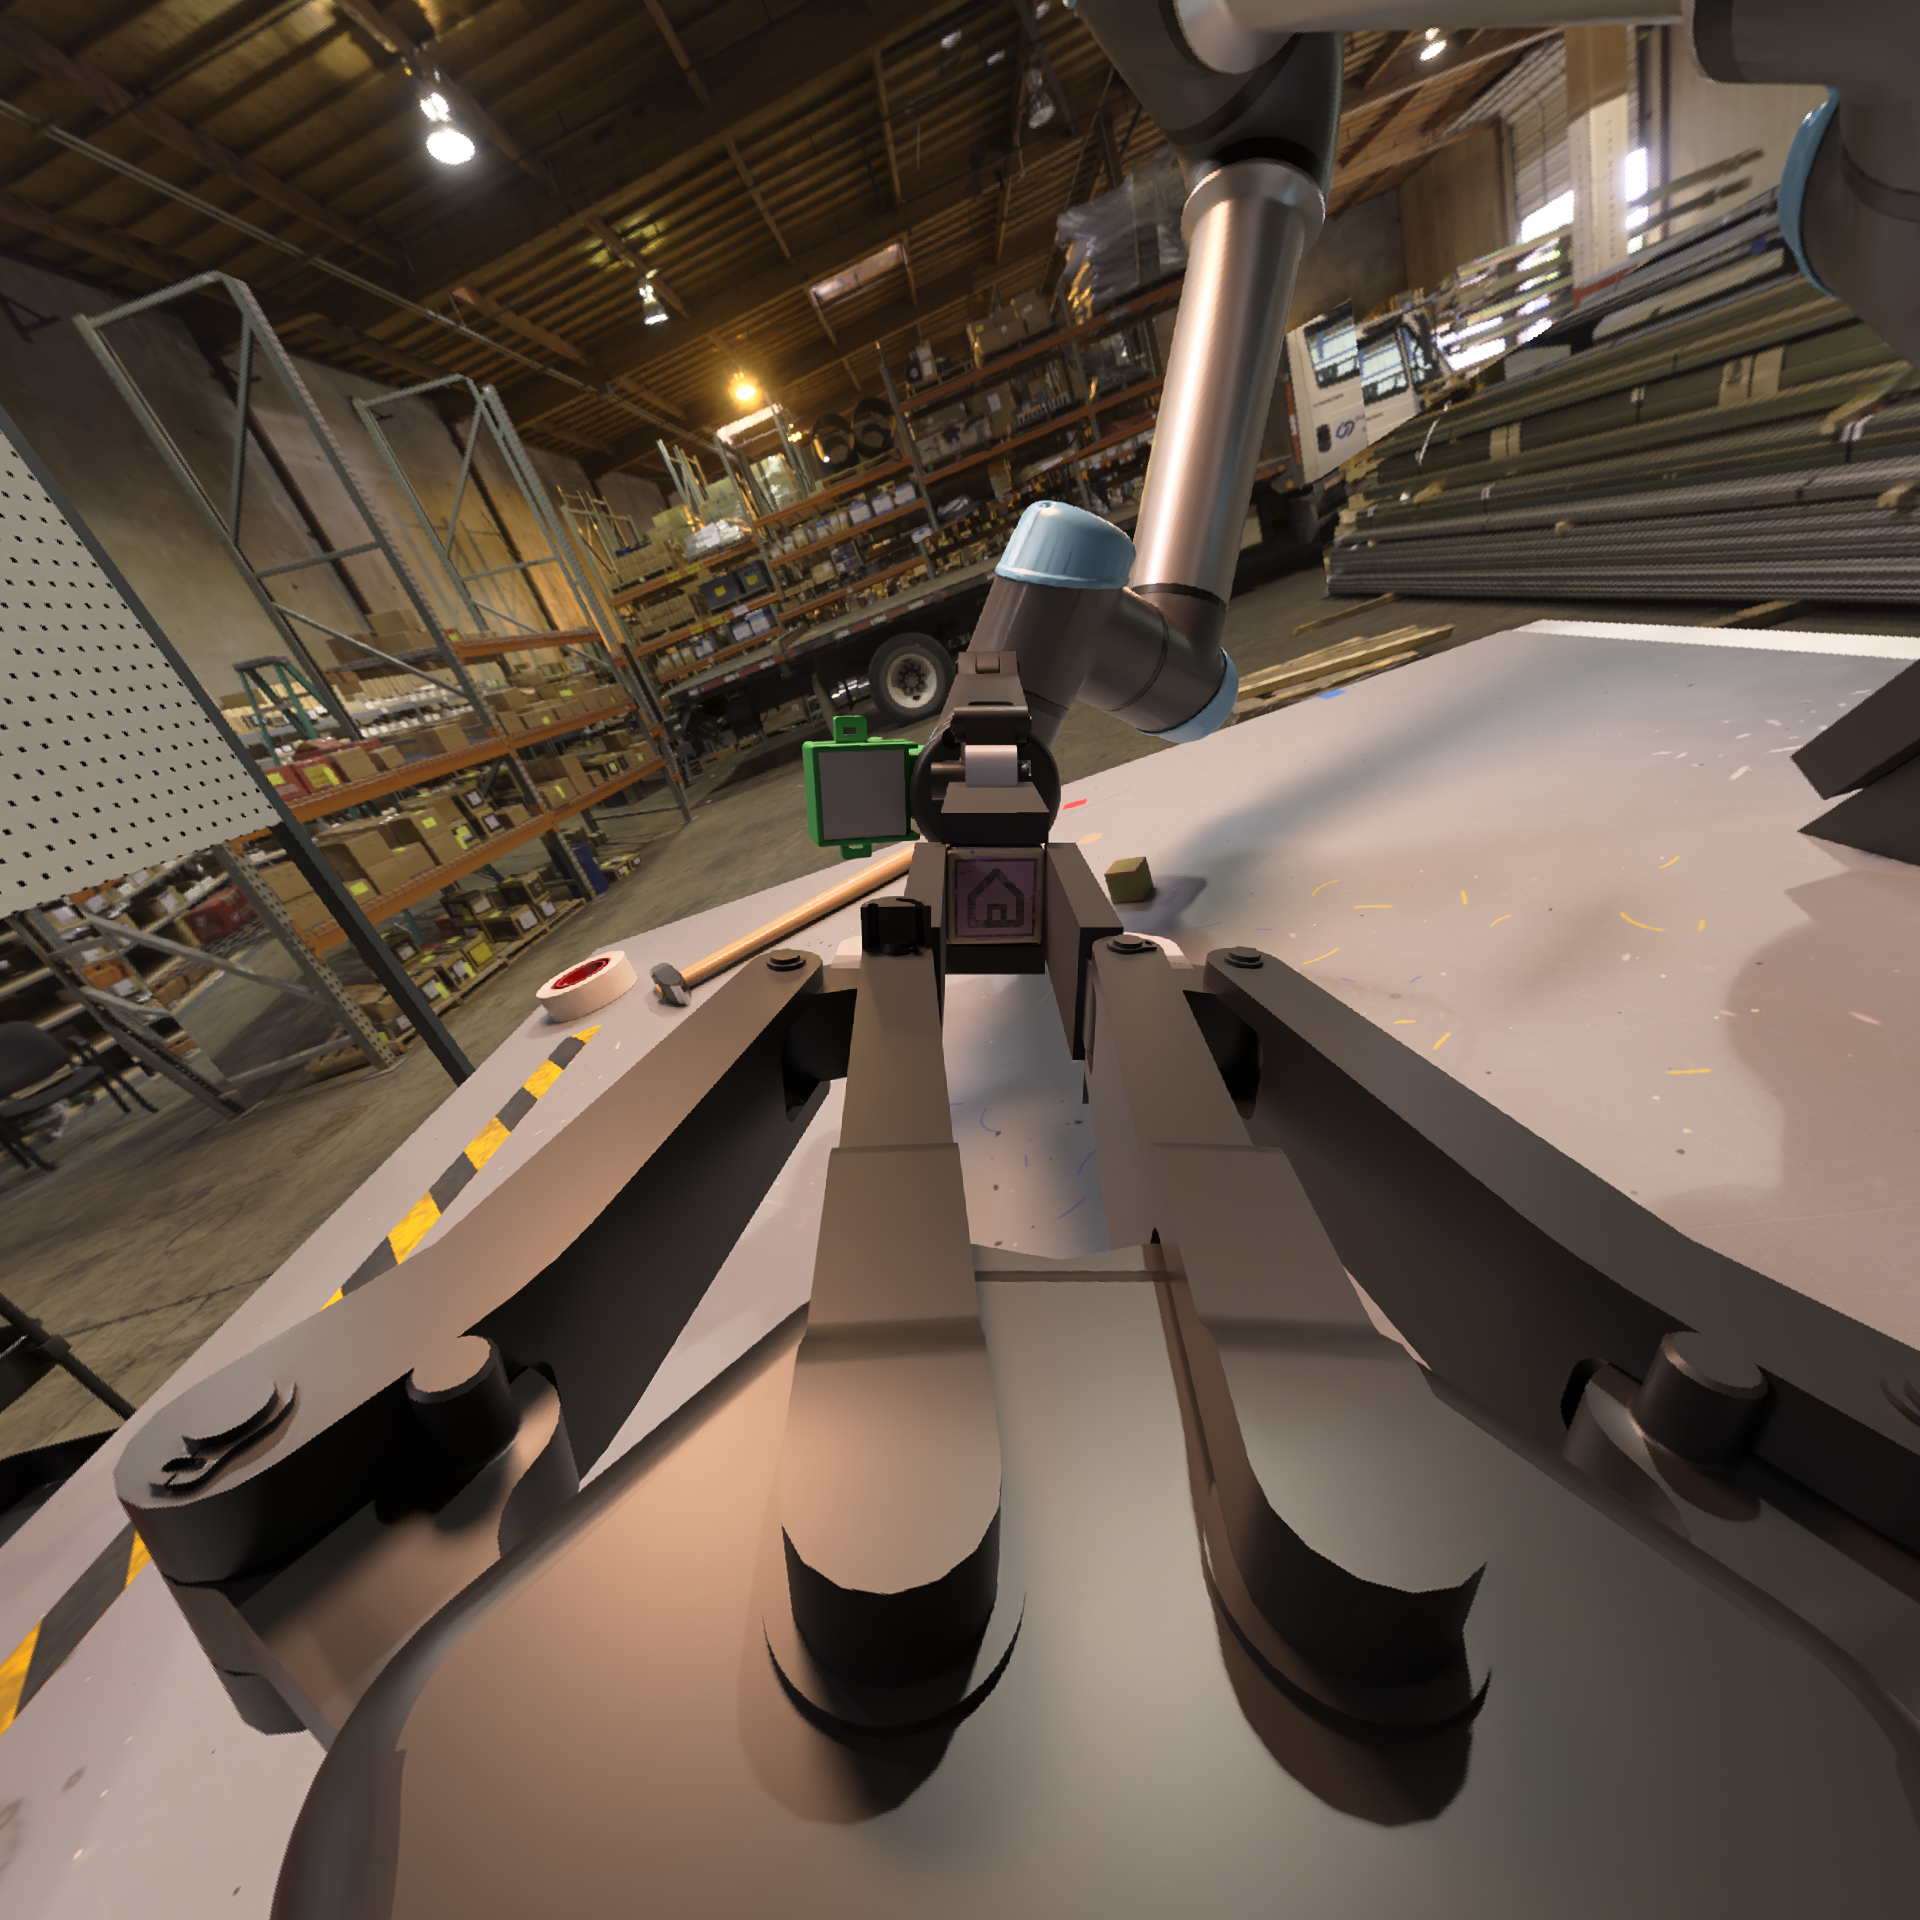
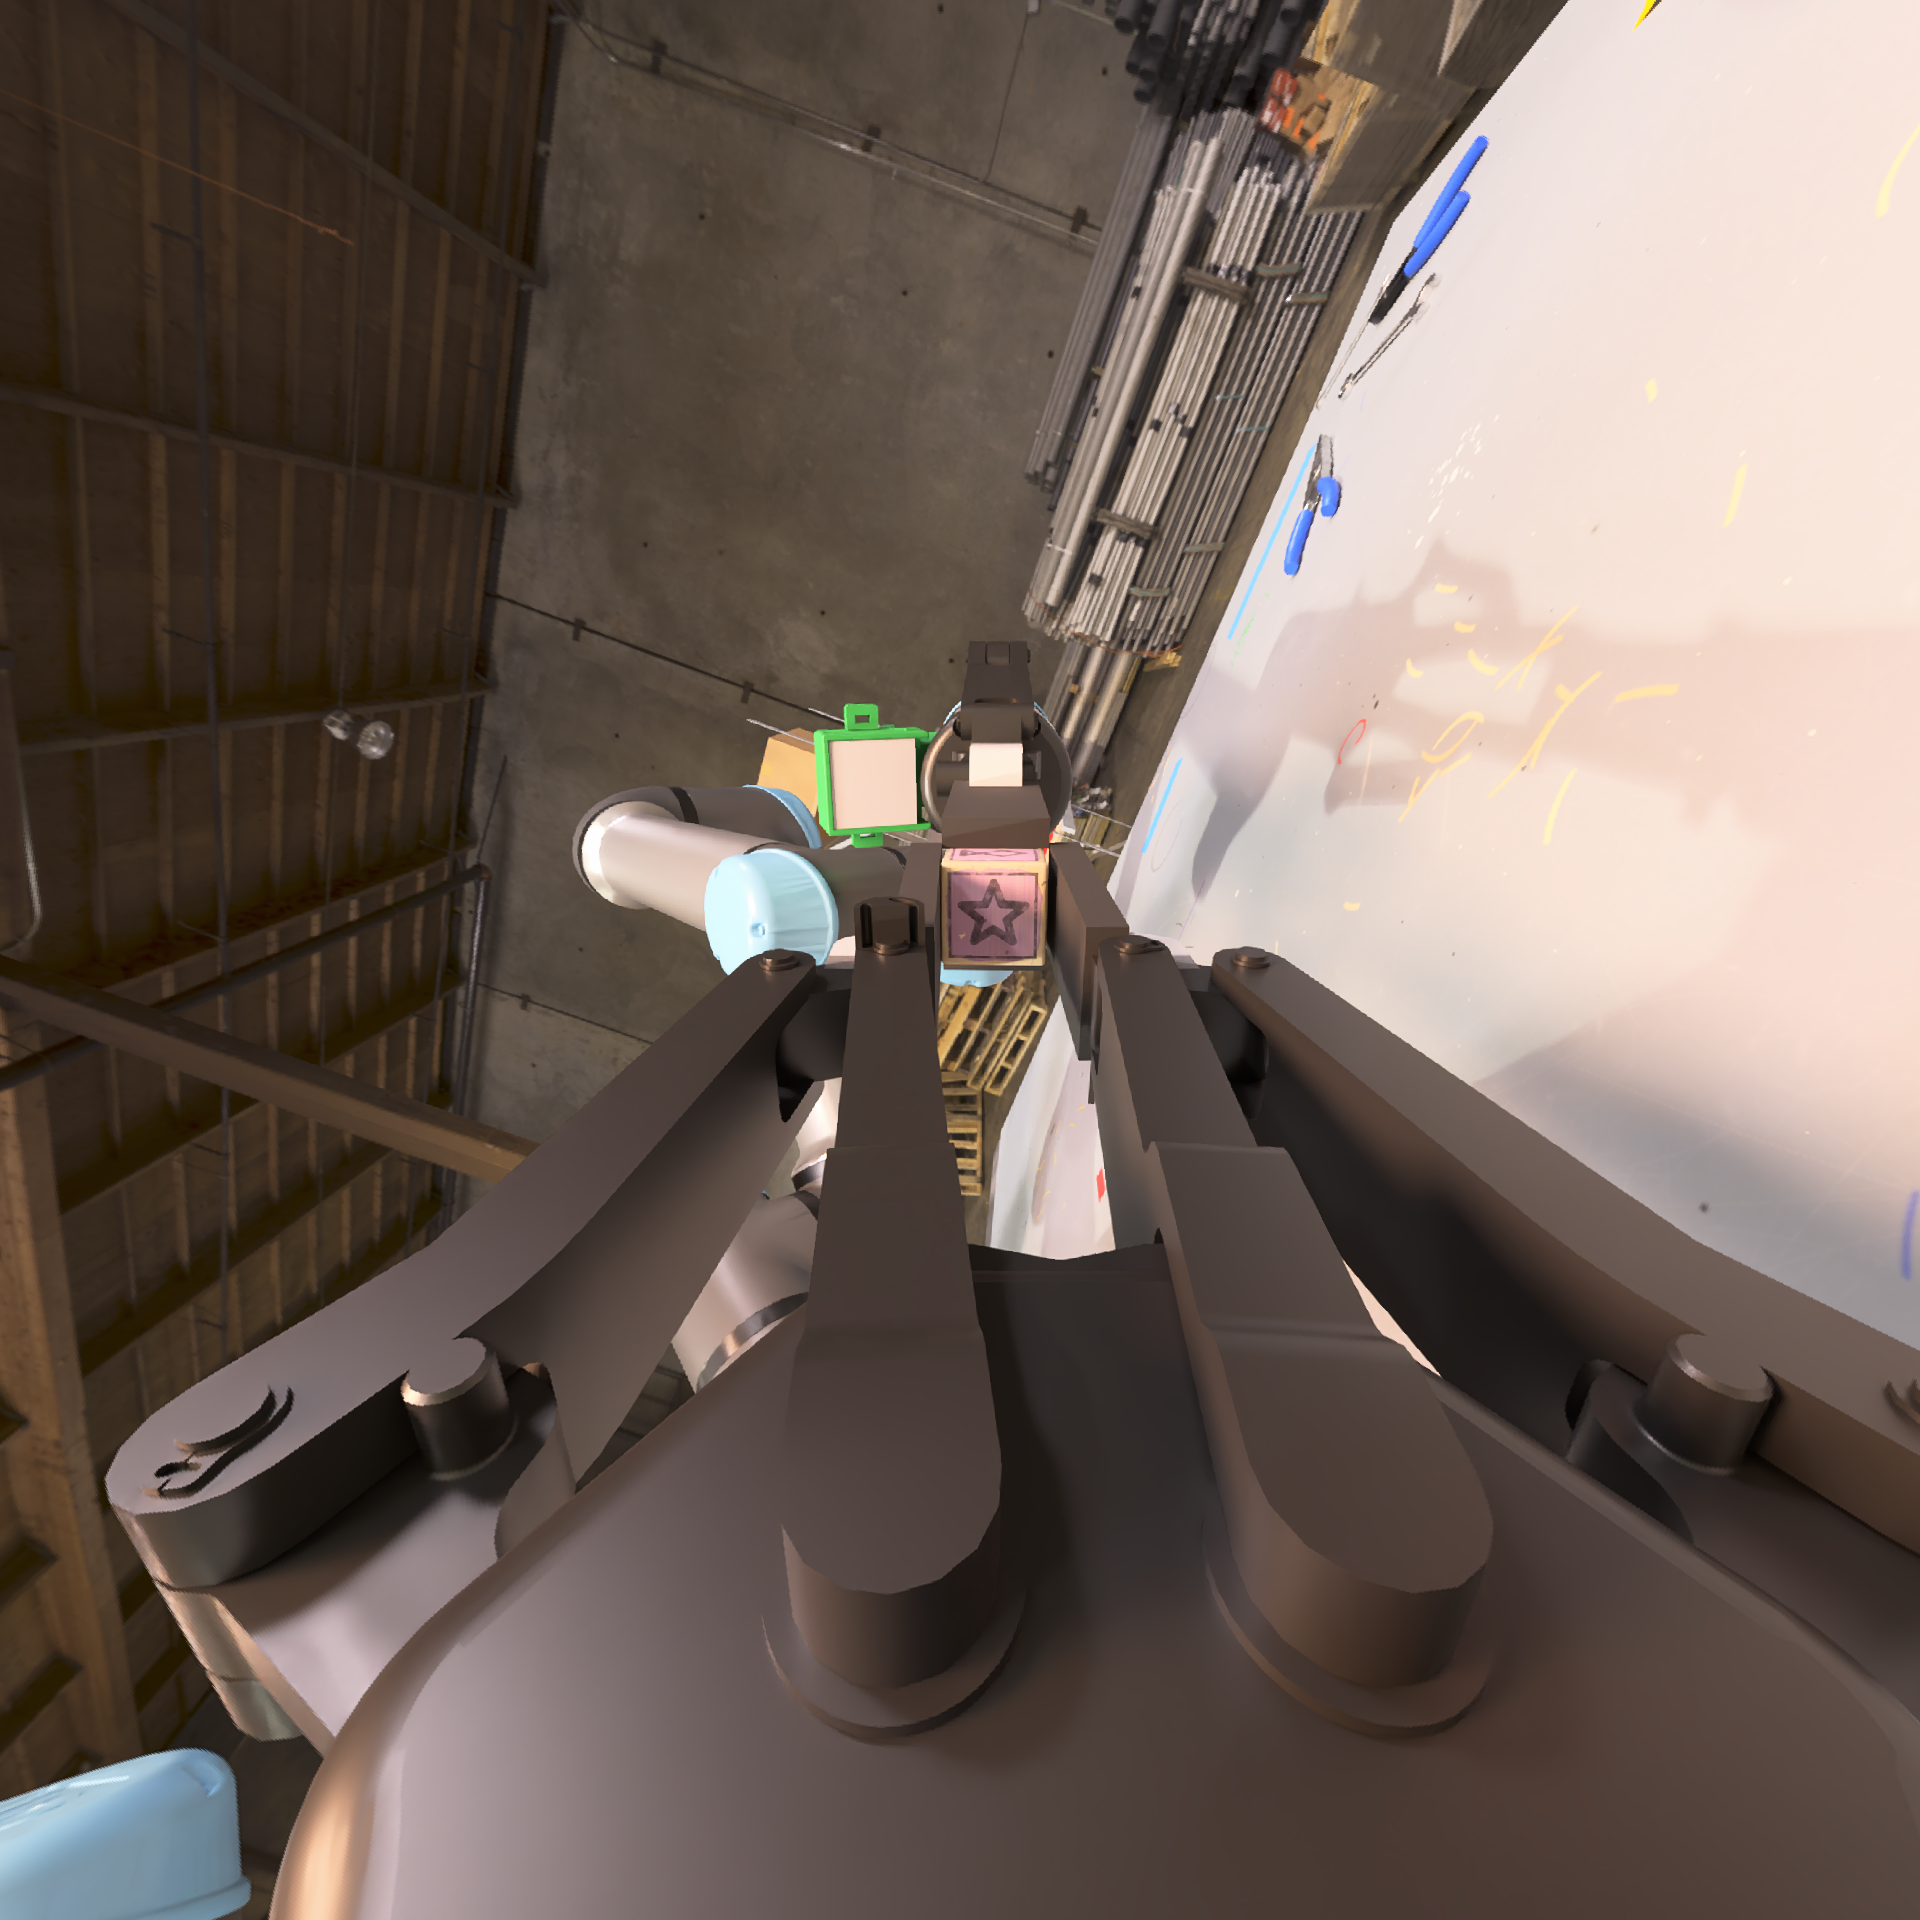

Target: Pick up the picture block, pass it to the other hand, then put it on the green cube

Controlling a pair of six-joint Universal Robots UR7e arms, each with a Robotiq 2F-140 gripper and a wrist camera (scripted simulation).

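The picture block is held above the table between both grippers. In the left wrist view its house face (image 1: pixel 992 899) sits between my left gripper's (image 1: pixel 987 930) fingertips, which press its left and right sides. My right gripper faces me, with its fingers on the block's top and bottom. In the right wrist view the block's pink star face (image 2: pixel 992 912) sits between my right gripper's (image 2: pixel 987 930) fingertips, with the left gripper behind it. The small green cube (image 1: pixel 1130 878) stands on the table (image 1: pixel 1507 987) just right of the grippers.
A roll of tape (image 1: pixel 587 982) and a wooden-handled hammer (image 1: pixel 779 925) lie near the table's left edge, which has yellow-black striping. Blue-handled tools (image 2: pixel 1439 223) (image 2: pixel 1309 525) lie on the table farther off. The right arm's elbow (image 1: pixel 1132 634) rises behind the grippers.
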